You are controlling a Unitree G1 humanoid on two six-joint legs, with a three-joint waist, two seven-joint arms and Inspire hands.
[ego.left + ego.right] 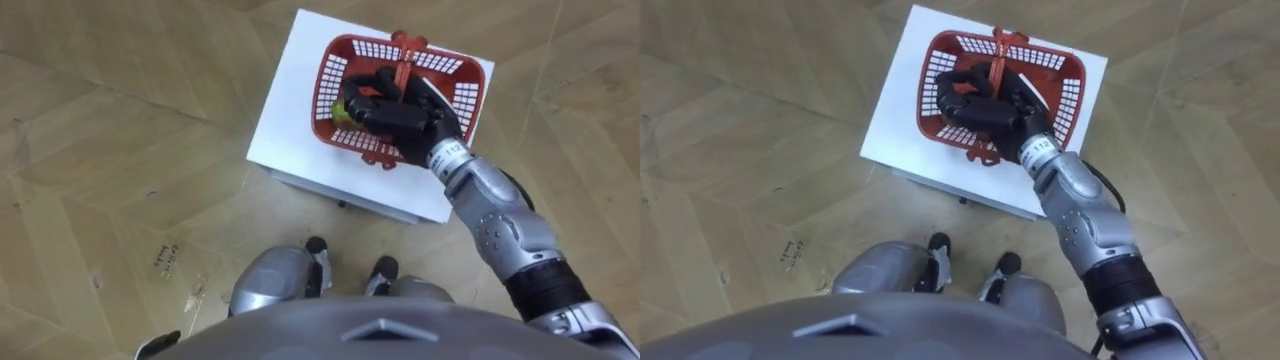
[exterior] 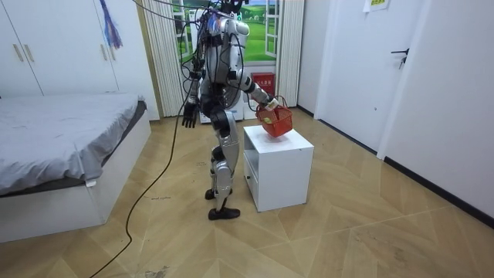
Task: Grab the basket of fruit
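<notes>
Curling round the red handle [image 1: 405,50] from above, the right hand [image 1: 395,105] has the fruit basket [image 1: 462,92] in a closed grasp. Its dark fingers are wrapped over the handle's middle and span the basket's opening. The basket is over the top of the white cabinet [image 1: 290,130], towards the robot's right side of it. A yellow-green fruit [image 1: 339,113] shows inside, just beside the fingers.

In the room view the robot stands upright, close against the cabinet, with its right arm stretched forward. The basket hangs tilted from the hand, its low side close to the cabinet top; whether it touches the top cannot be told. The left hand [image 2: 188,117] hangs at the robot's side, well apart from the work.

The step in hand appears to be setting the basket down on the cabinet. To do it well, the arm should probably go straight down, so that the basket's low side meets the top without dragging or catching on the cabinet's edge. The tilt suggests that the load hangs off-centre, so a slow descent with a steady wrist would let the basket swing level and stop the fruit rolling to one wall. The fingers need to be fully closed round the handle until the basket rests on the top, because a thin handle can slip through a loose grasp. Any turn away from the cabinet is best left until the hand is clear of the handle.
</notes>
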